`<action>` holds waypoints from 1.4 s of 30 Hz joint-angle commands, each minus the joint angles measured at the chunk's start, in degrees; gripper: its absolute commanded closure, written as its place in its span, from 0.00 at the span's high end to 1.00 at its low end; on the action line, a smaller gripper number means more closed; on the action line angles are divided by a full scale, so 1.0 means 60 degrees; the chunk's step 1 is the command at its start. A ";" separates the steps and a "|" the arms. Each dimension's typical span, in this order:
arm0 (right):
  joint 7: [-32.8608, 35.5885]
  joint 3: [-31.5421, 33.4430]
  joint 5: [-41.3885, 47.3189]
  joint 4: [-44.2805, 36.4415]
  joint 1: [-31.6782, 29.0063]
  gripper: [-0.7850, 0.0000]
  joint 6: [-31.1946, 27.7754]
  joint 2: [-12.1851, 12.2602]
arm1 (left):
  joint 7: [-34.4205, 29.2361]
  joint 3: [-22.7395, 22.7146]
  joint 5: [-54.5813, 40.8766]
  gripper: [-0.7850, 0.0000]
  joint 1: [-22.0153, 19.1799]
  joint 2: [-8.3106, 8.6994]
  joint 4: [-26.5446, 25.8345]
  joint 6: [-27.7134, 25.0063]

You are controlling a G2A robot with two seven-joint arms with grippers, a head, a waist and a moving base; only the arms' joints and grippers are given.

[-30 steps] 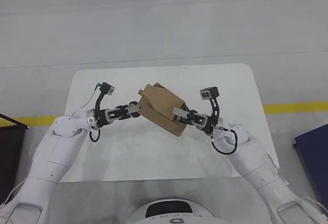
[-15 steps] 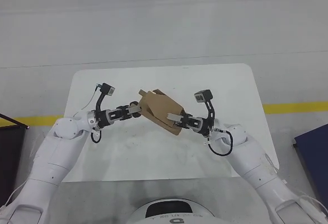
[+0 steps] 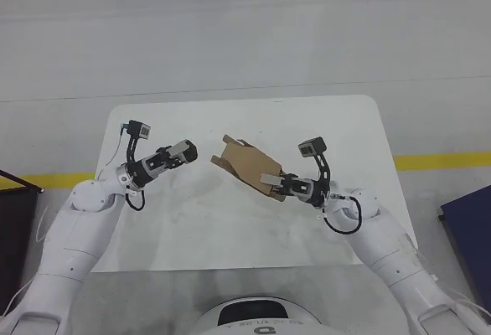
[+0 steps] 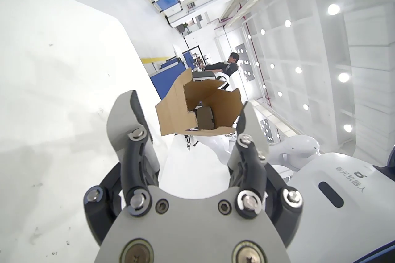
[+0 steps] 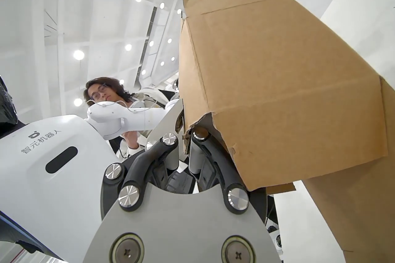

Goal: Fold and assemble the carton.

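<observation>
1. Left gripper (image 4: 189, 105): my jaws stand wide apart and hold nothing. In the top view, this gripper (image 3: 188, 151) sits above the left part of the table (image 3: 229, 239). It is near the carton (image 3: 247, 163) but not touching it, with a gap of bare table between them. It faces the carton's open end.

2. Right gripper (image 5: 186, 137): my jaws are narrow and clamped on the carton (image 5: 277, 91). They grip the torn lower corner of one wall at the end nearest my right arm. One finger (image 5: 172, 137) lies outside that wall. The other goes in under the edge. In the top view, this gripper (image 3: 271, 182) meets the carton at its near right end.

3. Carton: brown cardboard, opened into a box shape. It lies diagonally over the middle of the table, running from far left to near right. The far left end is open and its flaps stick outward. The left wrist view looks straight into this opening (image 4: 216, 100), where the inner walls and a dark part at the far end are visible. I cannot tell what that dark part is.

4. Contact with the table: I cannot tell whether the carton rests on the table or is held just above it.
</observation>
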 commanded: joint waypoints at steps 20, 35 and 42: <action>0.3851 -0.0515 0.5707 0.0843 0.0683 0.00 0.3044 -0.0398 | 0.0603 0.0239 0.0622 1.00 0.0973 -0.0063 -0.1939 -0.0053; 0.4036 -0.0666 0.5930 0.1458 0.0872 0.00 0.3230 -0.0948 | 0.0593 0.0568 0.1144 1.00 0.1112 -0.0133 -0.2739 0.0016; 0.4030 -0.0502 0.5665 0.1432 0.0734 0.00 0.3223 -0.1105 | 0.0754 0.0638 0.1647 1.00 0.1103 -0.0149 -0.2963 0.0147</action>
